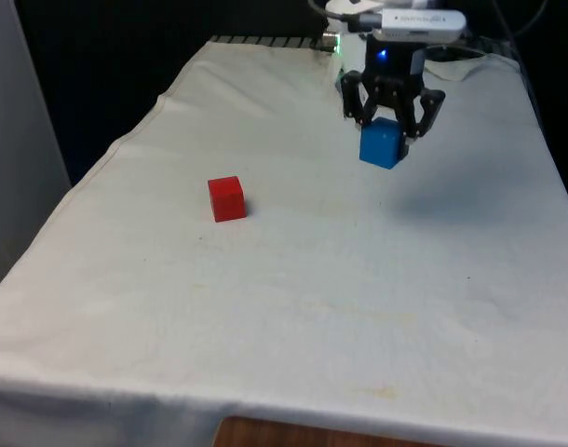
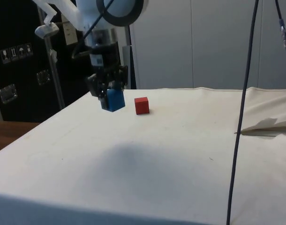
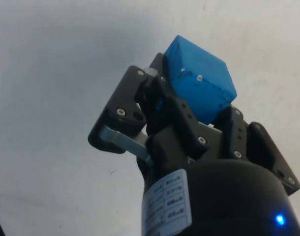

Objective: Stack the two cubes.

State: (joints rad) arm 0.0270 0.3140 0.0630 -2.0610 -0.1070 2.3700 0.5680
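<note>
A blue cube [image 1: 382,143] hangs above the cloth, clamped between the fingers of my gripper [image 1: 388,130], which is shut on it. From the side the blue cube [image 2: 116,99] is held clear of the table under the gripper [image 2: 110,93]. In the wrist view the blue cube [image 3: 201,83] sits tilted between the black fingers [image 3: 140,98]. The red cube [image 1: 227,198] rests on the cloth towards the front view's left, well apart from the held cube. In the side view the red cube [image 2: 141,105] stands just beyond the blue one.
The table [image 1: 293,307] is covered by a white cloth. A black cable [image 2: 241,108] hangs down in the side view, and the cloth is rumpled [image 2: 269,124] at that view's right edge.
</note>
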